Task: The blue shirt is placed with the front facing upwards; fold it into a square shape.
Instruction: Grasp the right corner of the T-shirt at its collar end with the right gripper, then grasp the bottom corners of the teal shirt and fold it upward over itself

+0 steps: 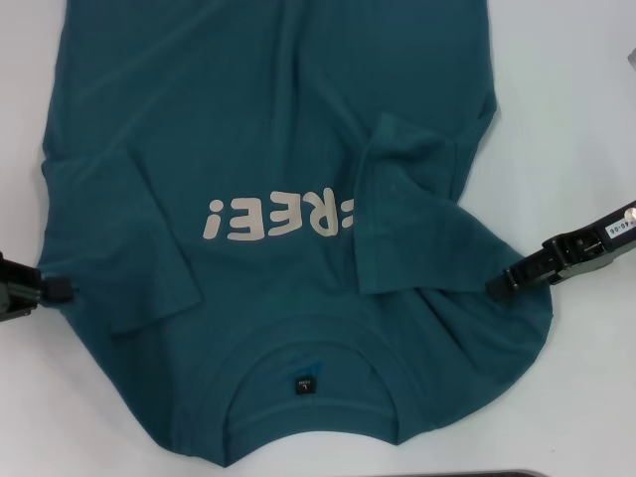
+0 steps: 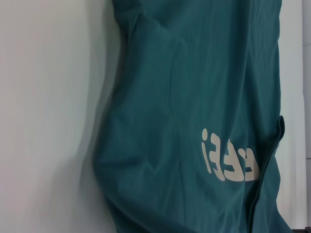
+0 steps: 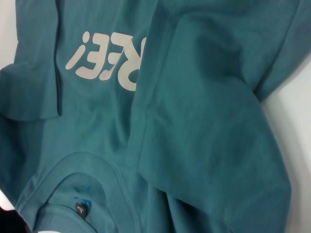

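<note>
Two grippers flank the blue shirt [image 1: 288,199], which lies flat on the white table [image 1: 586,119]: left gripper [image 1: 62,289] pinches its edge beside the collar [image 1: 308,343] and right gripper is at the other edge.

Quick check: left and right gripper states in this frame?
Left gripper: at the blue shirt's left edge; shut, pinching it.
Right gripper: at its right shoulder edge; open or shut cannot be told.
</note>
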